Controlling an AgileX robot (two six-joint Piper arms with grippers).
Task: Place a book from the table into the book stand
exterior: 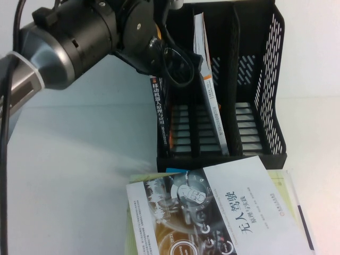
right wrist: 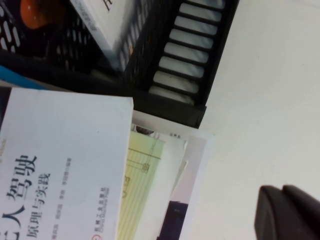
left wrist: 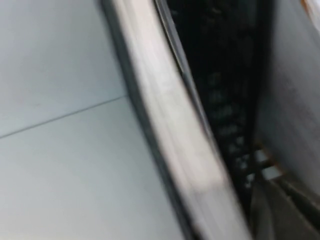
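A black three-slot book stand (exterior: pixel 272 101) stands at the back right of the table. A dark book with a white-lettered spine (exterior: pixel 161 114) stands upright at the stand's left slot. My left gripper (exterior: pixel 172 62) is right at this book's top. The left wrist view is blurred and shows the book's pale page edge (left wrist: pixel 175 130) beside the dark stand (left wrist: pixel 220 90). A white book (exterior: pixel 209 90) leans in the middle slot. My right gripper (right wrist: pixel 286 214) is out of the high view; it hangs shut and empty over bare table right of the book stack.
A stack of books lies in front of the stand, topped by a white and grey book (exterior: pixel 212 207), also in the right wrist view (right wrist: pixel 65 160). The stand's right slot (exterior: pixel 247 122) holds nothing. Bare table lies to the left.
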